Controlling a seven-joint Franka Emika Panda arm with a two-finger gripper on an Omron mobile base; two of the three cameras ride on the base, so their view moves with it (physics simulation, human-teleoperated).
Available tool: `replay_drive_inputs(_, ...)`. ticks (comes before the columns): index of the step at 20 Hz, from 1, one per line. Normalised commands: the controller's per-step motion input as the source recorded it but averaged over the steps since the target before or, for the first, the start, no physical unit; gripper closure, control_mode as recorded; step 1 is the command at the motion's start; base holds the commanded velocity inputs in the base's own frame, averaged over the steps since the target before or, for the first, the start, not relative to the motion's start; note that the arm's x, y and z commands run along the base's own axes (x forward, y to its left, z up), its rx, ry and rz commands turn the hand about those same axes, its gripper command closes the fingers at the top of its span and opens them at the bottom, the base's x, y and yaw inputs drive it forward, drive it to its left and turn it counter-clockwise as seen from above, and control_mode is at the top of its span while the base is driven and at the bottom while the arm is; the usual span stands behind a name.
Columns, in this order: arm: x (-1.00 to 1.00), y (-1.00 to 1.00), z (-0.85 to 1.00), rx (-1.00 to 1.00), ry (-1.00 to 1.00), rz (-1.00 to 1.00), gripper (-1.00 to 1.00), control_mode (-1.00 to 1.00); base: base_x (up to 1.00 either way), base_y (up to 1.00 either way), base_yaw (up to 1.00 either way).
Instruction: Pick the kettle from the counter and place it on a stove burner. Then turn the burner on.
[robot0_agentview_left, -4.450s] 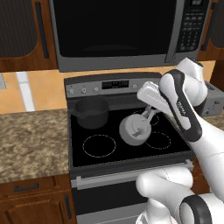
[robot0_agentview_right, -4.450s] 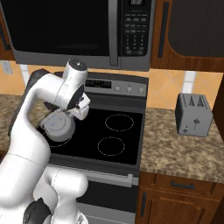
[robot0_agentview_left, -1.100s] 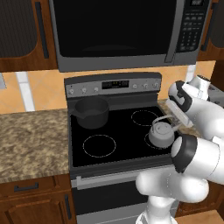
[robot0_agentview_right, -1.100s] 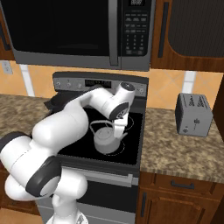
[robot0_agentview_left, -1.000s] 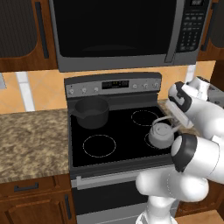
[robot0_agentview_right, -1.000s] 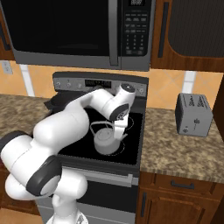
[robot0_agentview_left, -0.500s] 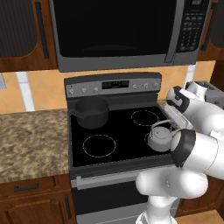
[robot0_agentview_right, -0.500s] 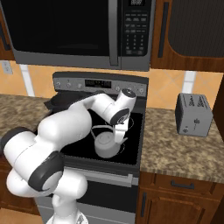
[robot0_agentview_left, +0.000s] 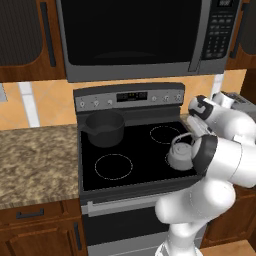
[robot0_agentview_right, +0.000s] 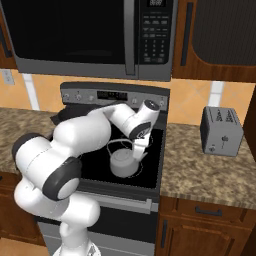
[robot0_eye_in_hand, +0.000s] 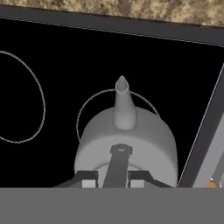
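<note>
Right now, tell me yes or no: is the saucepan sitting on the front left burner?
No, the saucepan sits at the back left of the cooktop, and the front left ring is bare.

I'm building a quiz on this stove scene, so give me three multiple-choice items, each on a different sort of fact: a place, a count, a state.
1. Where is the kettle?
A. on the granite counter
B. over a small ring at the cooktop's front right
C. inside the microwave

2. How many slots does the toaster have on top?
A. two
B. four
C. none

3. How do the jaws stand?
A. wide open above the saucepan
B. shut on the kettle's handle
C. open beside the toaster

Answers:
1 B, the hand view shows the ring outline around the kettle's base.
2 A, two dark slots show.
3 B, the gripper pinches the thin handle.
</note>
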Motion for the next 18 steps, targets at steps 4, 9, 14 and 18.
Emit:
replay_drive_inputs(4, 0.16, -0.23, 0.00, 0.07, -0.02, -0.02, 1.00, -1.00, 0.00, 0.00, 0.00)
replay_drive_inputs(9, 0.00, -0.08, -0.11, 0.07, -0.02, 0.00, 1.00, -1.00, 0.00, 0.00, 0.00)
replay_drive_inputs(14, 0.00, 0.00, -0.28, 0.01, 0.00, 0.00, 1.00, -1.00, 0.00, 0.00, 0.00)
replay_drive_inputs(18, 0.00, 0.00, -0.14, 0.00, 0.00, 0.00, 1.00, -1.00, 0.00, 0.00, 0.00)
